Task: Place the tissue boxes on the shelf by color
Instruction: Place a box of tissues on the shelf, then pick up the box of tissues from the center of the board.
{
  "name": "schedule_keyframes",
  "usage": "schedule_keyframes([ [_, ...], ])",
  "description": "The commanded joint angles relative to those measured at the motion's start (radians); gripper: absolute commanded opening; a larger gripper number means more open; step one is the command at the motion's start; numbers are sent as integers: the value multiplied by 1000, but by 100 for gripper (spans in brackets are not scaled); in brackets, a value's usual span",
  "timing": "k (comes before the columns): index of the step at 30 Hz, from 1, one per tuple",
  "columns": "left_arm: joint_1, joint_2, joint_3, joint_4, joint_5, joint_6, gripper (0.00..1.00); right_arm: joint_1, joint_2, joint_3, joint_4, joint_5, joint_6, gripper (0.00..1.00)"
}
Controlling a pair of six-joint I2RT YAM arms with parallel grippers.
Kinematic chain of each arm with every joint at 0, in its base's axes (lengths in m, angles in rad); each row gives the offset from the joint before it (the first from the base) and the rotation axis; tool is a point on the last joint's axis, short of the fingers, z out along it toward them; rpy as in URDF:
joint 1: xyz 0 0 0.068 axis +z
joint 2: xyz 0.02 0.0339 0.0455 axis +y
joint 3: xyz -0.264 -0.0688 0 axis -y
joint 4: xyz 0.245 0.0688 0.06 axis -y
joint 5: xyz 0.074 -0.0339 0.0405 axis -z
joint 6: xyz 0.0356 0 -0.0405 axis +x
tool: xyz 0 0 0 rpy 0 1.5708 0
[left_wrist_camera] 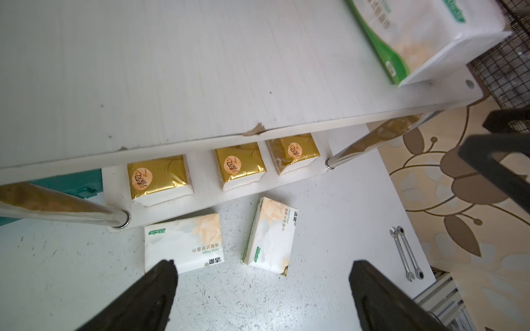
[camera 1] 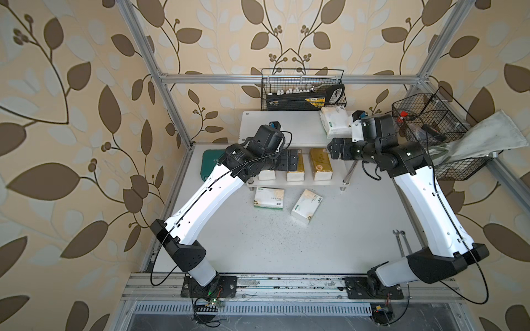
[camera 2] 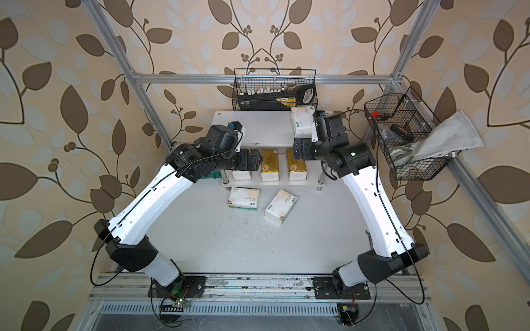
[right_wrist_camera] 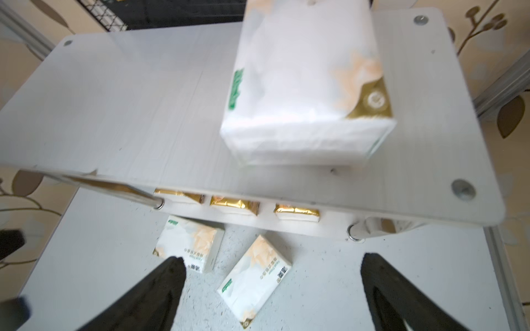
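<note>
With all three gold tissue boxes (left_wrist_camera: pixel 239 164) lined up side by side on the lower board of the shelf (camera 1: pixel 286 126), the gold half looks done. The white half stands at one of three. One white tissue box (right_wrist_camera: pixel 304 94) lies flat on the upper board at its right end, near the back wire basket (camera 1: pixel 301 88). Two more sit on the bench (camera 1: pixel 286 243) just in front of the shelf, apart from each other. The left white box (camera 1: pixel 268 197) is square to the shelf edge and the right white box (camera 1: pixel 306 205) is skewed.

The left gripper (left_wrist_camera: pixel 262 265) is wide open and empty, up over the shelf front above the gold row. The right gripper (right_wrist_camera: pixel 272 259) is wide open and empty too, off the front right of the upper board, near the placed white box but clear of it.

My read of the step: between picks, with a white box on the bench due next. That calls for dropping to the bench, closing across a pack's narrow width, lifting clear of the upper board's front edge and setting down beside the placed one. The skewed box needs a wrist turn first. The packs look soft, so the grip may dent them.
</note>
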Motion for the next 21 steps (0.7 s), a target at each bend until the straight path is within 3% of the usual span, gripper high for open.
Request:
schedule_keyframes([
  [1, 8, -109, -89, 52, 48, -33, 99, 70, -113, -143, 41, 12, 55, 99],
  [6, 1, -258, -311, 107, 75, -83, 99, 199, -289, -470, 136, 45, 262, 99],
  [11, -36, -354, -538, 172, 78, -158, 99, 451, -368, -805, 339, 251, 556, 99],
  [15, -87, -381, -653, 177, 36, -200, 99, 567, -285, -879, 375, 361, 740, 99],
  [21, -120, -469, -857, 221, -37, -313, 99, 601, -140, -908, 445, 401, 871, 99],
])
